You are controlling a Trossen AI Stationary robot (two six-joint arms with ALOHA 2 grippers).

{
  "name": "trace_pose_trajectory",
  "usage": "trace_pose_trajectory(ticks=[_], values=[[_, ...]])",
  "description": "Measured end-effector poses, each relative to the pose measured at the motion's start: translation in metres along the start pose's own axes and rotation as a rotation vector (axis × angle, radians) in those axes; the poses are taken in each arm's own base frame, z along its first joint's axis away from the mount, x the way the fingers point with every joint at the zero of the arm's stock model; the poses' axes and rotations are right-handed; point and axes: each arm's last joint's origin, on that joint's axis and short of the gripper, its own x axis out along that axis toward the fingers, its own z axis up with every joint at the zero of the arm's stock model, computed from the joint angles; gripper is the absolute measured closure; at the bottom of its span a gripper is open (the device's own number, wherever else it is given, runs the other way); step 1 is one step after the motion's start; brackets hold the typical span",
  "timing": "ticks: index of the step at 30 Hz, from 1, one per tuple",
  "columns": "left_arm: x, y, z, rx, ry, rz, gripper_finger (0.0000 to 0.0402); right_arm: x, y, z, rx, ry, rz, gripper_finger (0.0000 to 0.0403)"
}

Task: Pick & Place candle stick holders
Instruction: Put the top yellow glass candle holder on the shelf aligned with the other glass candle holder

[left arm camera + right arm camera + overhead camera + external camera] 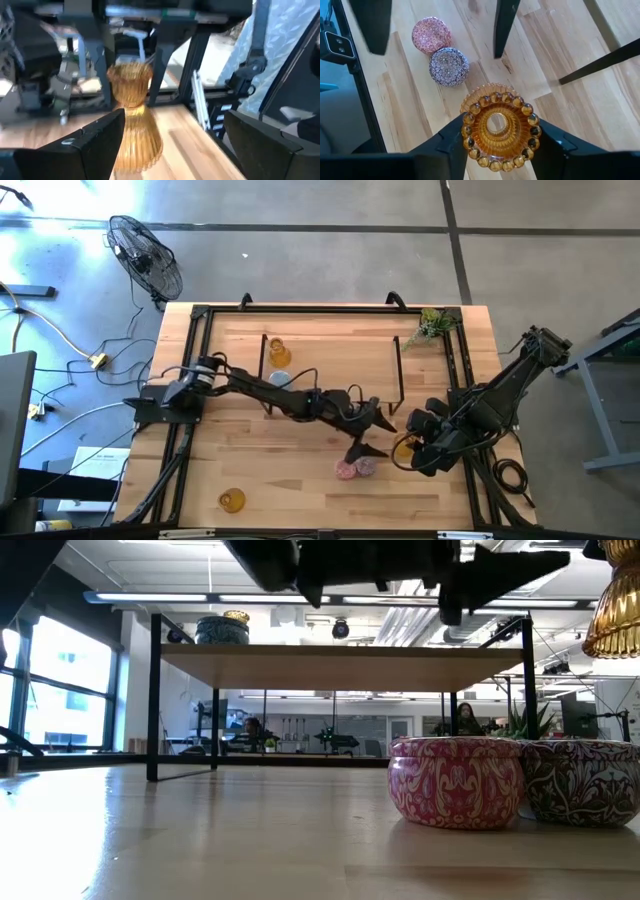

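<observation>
Right hand (501,145): closed on an amber holder (500,131), one dark finger pressed to each side of its beaded rim; it carries the piece clear above the counter, just beside the pink tin.
Held amber holder: ribbed translucent glass, flared base, narrow neck, ring of round beads around the top opening; seen from the left wrist view (133,117) as a fluted hourglass shape.
Left hand (372,430): fingers spread wide, nothing between them; it hovers near the pink tin, facing the held amber holder.
Pink tin (455,781): squat, round, glossy, covered with a pink and white swirl pattern, sitting on the counter.
Purple tin (583,783): same squat round shape, darker purple and white pattern, touching the pink tin on its side nearer the right arm.
Second amber holder (279,352): same ribbed glass, standing far behind the pink tin by the black frame.
Third amber holder (232,500): near the counter's front edge, well apart from the pink tin, on the left arm's side.
Blue tin (221,630): squat round shape with a patterned side, up on the raised shelf, well apart from the pink tin.
Counter (300,490): pale wood planks with visible grain, smooth.
Black frame (264,365): thin metal rods.
</observation>
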Motion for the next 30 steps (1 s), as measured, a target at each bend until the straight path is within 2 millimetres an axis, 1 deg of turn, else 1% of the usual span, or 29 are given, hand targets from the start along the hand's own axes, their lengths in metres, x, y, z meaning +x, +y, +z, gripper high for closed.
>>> trace_pose_trajectory(ticks=[2, 5, 8, 12, 17, 23, 27, 30], values=[[0.002, 0.001, -0.006, -0.013, 0.0, -0.001, 0.0067, 0.0, 0.0, 0.0, -0.003, 0.003, 0.002, 0.0253], [0.008, 0.004, -0.018, -0.029, -0.001, -0.009, 0.0067, 0.0, 0.0, 0.0, -0.007, 0.006, 0.004, 0.0253], [0.015, 0.005, -0.019, -0.025, -0.014, -0.019, 0.0067, 0.0, 0.0, 0.0, -0.014, 0.005, 0.006, 0.0253], [0.025, 0.005, -0.023, -0.02, -0.015, -0.029, 0.0067, 0.0, 0.0, 0.0, -0.015, 0.007, 0.007, 0.0239], [0.032, 0.003, -0.016, -0.002, 0.0, -0.029, 0.0067, 0.0, 0.001, 0.0, -0.025, 0.011, 0.011, 0.0253], [0.034, 0.003, -0.01, 0.005, -0.003, -0.021, 0.0067, 0.0, 0.001, 0.0, -0.029, 0.014, 0.014, 0.0253], [0.034, 0.003, -0.009, 0.003, -0.006, 0.001, 0.0067, 0.0, 0.001, 0.0, -0.028, 0.012, 0.012, 0.0242], [0.034, 0.004, -0.009, 0.003, -0.008, 0.017, 0.0067, 0.0, 0.001, 0.0, -0.028, 0.01, 0.012, 0.0249]])
